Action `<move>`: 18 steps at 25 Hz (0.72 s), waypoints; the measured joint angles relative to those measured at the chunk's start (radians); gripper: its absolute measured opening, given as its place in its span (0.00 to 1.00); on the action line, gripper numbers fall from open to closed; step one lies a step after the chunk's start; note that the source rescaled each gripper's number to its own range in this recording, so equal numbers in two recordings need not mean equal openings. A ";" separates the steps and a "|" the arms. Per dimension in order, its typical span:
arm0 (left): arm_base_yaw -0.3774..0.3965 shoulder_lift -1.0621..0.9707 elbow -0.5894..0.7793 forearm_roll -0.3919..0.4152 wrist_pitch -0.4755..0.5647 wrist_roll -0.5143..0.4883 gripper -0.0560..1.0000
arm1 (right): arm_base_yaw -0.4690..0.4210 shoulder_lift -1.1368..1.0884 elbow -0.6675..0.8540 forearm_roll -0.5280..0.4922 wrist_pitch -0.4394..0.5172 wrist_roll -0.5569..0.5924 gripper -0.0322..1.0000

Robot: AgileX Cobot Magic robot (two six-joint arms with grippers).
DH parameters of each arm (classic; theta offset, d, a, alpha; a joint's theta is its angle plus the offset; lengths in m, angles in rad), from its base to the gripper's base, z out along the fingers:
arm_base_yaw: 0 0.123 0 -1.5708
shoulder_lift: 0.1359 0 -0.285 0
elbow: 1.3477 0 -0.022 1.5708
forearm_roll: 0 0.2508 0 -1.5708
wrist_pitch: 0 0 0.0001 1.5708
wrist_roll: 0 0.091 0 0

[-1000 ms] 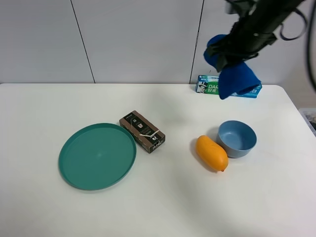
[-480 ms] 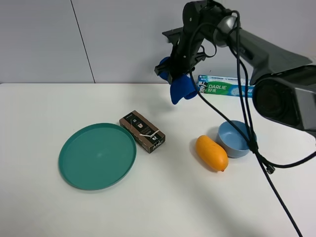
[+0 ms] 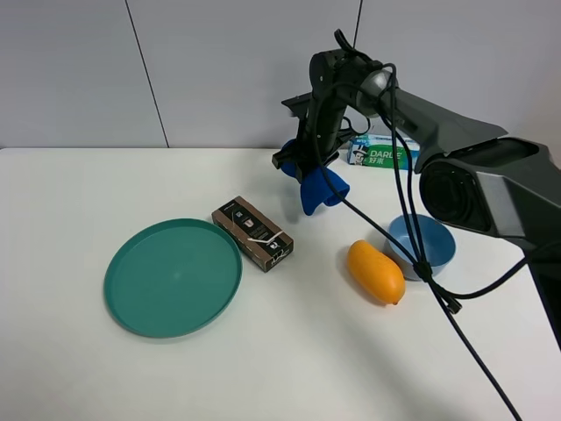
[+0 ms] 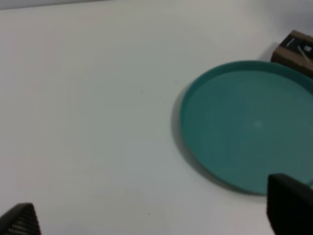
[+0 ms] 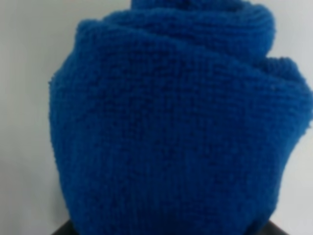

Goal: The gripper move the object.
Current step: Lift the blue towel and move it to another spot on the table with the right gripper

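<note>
Blue cloth bundle (image 3: 321,188) aloft in right hand (image 3: 303,167)

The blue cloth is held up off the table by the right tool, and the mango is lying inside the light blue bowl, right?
Not quite. The mango lies on the table beside the light blue bowl, not inside it; the exterior high view shows this. The right tool does hold the blue cloth up off the table.

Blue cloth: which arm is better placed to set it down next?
Right. The right hand grips the blue cloth above the table; the left hand hangs open, empty, by the green plate.
</note>
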 joint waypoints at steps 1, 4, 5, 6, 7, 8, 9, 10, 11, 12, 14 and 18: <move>0.000 0.000 0.000 0.000 0.000 0.000 1.00 | 0.000 0.007 0.000 0.000 0.000 0.001 0.03; 0.000 0.000 0.000 0.000 0.000 0.000 1.00 | 0.001 0.036 0.000 0.000 -0.001 0.008 0.03; 0.000 0.000 0.000 0.000 0.000 0.000 1.00 | 0.001 0.047 0.000 0.000 -0.001 0.009 0.03; 0.000 0.000 0.000 0.000 0.000 0.000 1.00 | 0.001 0.055 0.000 0.000 -0.001 0.009 0.03; 0.000 0.000 0.000 0.000 0.000 0.000 1.00 | 0.001 0.063 0.001 0.000 -0.001 0.011 0.03; 0.000 0.000 0.000 0.000 0.000 0.000 1.00 | 0.001 0.066 0.001 0.000 -0.001 0.012 0.03; 0.000 0.000 0.000 0.000 0.000 0.000 1.00 | 0.001 0.071 0.001 0.001 -0.001 0.016 0.03; 0.000 0.000 0.000 0.000 0.000 0.000 1.00 | 0.001 0.073 0.001 0.003 -0.001 0.019 0.03; 0.000 0.000 0.000 0.000 0.000 0.000 1.00 | 0.001 0.073 0.001 0.006 -0.001 0.021 0.03; 0.000 0.000 0.000 0.000 0.000 0.000 1.00 | 0.001 0.073 0.001 0.008 -0.001 0.023 0.03; 0.000 0.000 0.000 0.000 0.000 0.000 1.00 | 0.001 0.073 0.001 0.009 -0.001 0.023 0.03; 0.000 0.000 0.000 0.000 0.000 0.000 1.00 | 0.001 0.073 0.001 0.008 -0.001 0.025 0.10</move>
